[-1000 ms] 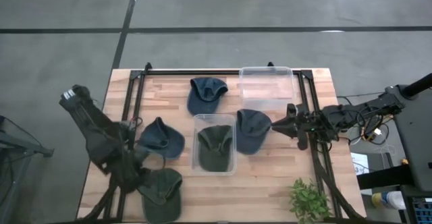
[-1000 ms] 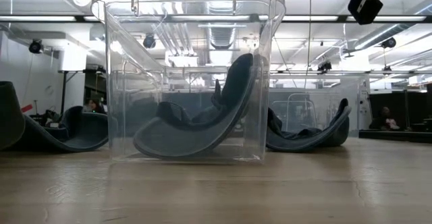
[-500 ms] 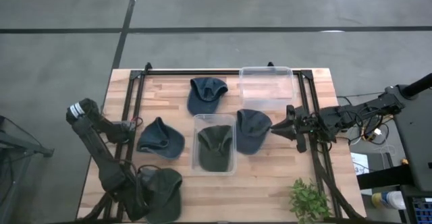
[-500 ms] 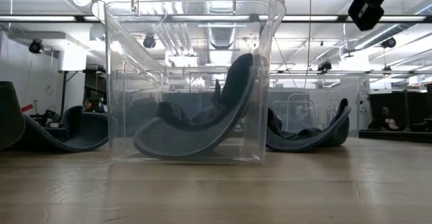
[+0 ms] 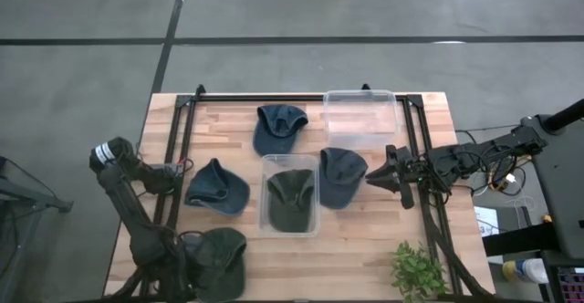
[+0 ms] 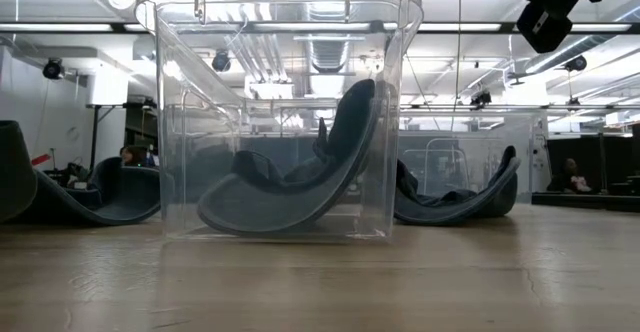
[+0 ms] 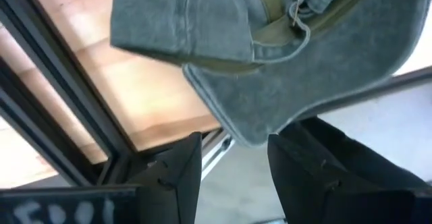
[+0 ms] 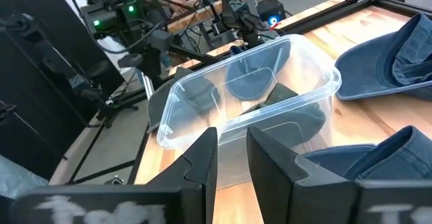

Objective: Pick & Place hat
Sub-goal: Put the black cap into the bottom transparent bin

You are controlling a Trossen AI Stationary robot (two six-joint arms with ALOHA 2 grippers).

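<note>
Down at the 7 o'clock corner of the wooden table [image 5: 365, 248], my left gripper [image 7: 233, 143] sits at the rim of the olive-green cloth cap [image 7: 283, 69]. Its two dark fingers [image 7: 179, 166] stand well apart, released. The tip of the cap's brim hangs right at the gap between them, but I am not clamping it.

Over at 3 o'clock, my right gripper [image 5: 372, 177] points toward the table's middle, just beside the edge of a faded blue denim cap [image 5: 340, 175]. Its fingers [image 8: 270, 156] leave only a slim gap with nothing in it. The tips do not touch that cap.

At the centre sits a clear rectangular plastic bin [image 5: 266, 214] with a dark olive cap [image 5: 292, 193] lying curled inside it. A second clear plastic bin [image 5: 360, 116] stands at 1 o'clock.

Two more blue caps lie loose on the wood – one at 12 o'clock [image 5: 280, 125], one at 9 o'clock [image 5: 217, 186].
</note>
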